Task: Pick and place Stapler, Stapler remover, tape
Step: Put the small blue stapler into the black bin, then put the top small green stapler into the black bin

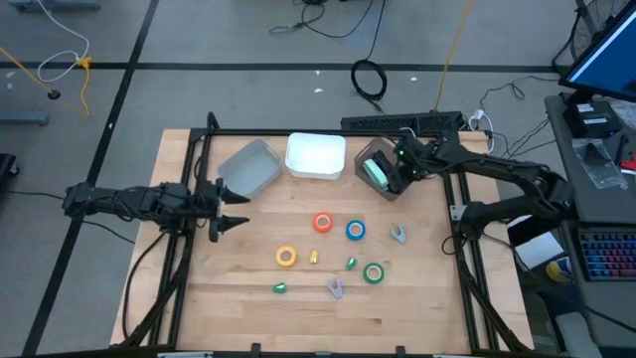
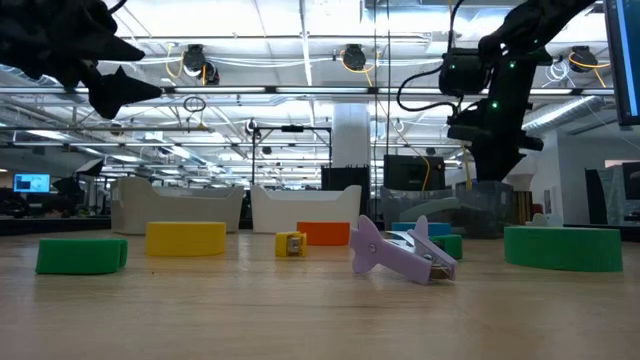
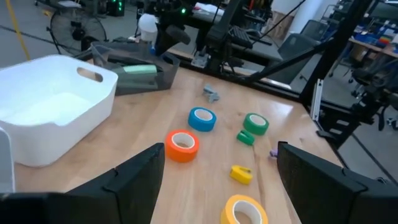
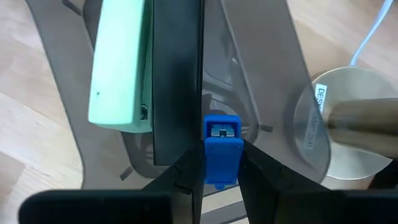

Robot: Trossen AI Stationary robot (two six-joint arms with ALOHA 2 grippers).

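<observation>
Pinched in the right gripper [image 4: 222, 163], a small blue stapler hangs above the clear bin [image 1: 375, 169] holding a green stapler [image 4: 121, 65] (release low, over open floor). Left gripper [image 1: 234, 206] waits spread; tape rolls [image 1: 323, 223] stay mid-desk.

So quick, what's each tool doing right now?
Left tool: open, empty, beside the table's left edge.
Right tool: shut on a small blue plastic stapler, above the clear grey bin.
</observation>
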